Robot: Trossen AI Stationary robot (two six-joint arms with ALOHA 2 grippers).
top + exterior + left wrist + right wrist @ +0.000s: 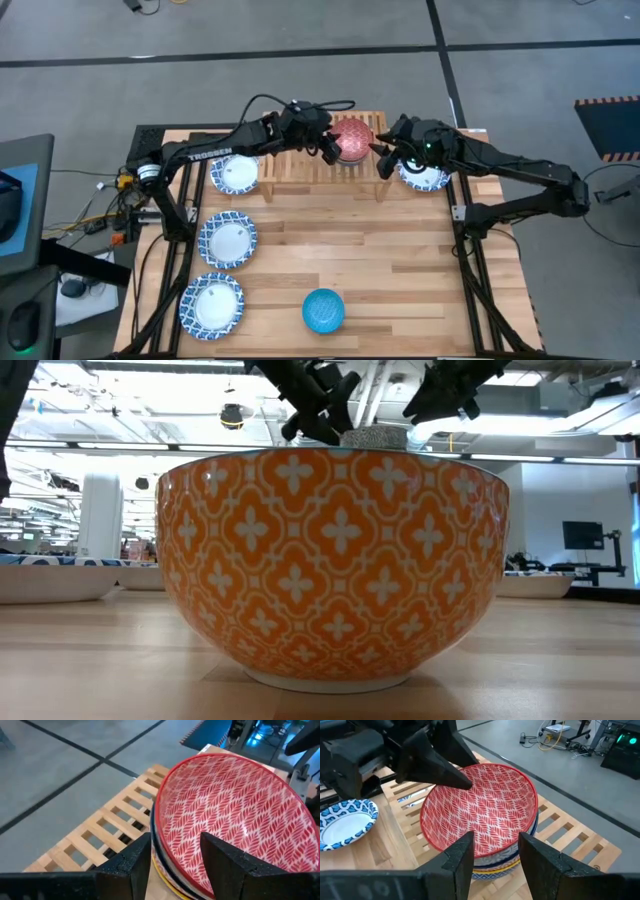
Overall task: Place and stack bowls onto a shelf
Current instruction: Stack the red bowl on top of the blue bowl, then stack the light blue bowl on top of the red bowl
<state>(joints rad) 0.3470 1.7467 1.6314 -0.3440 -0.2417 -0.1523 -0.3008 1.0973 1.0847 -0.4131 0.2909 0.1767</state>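
Observation:
A red leaf-patterned bowl sits on top of a stack of bowls on the light-wood slatted shelf at the table's far side. Blue and yellow rims show beneath it. My left gripper is open at the bowl's left side. In the left wrist view one finger stands outside the rim and one over the inside. My right gripper is open at the stack's right side, and the stack's wall lies beyond its gap.
Three blue-and-white dishes lie along the table's left side, and another lies right of the shelf under my right arm. A bright blue bowl stands near the front edge. An orange-patterned bowl fills the low view.

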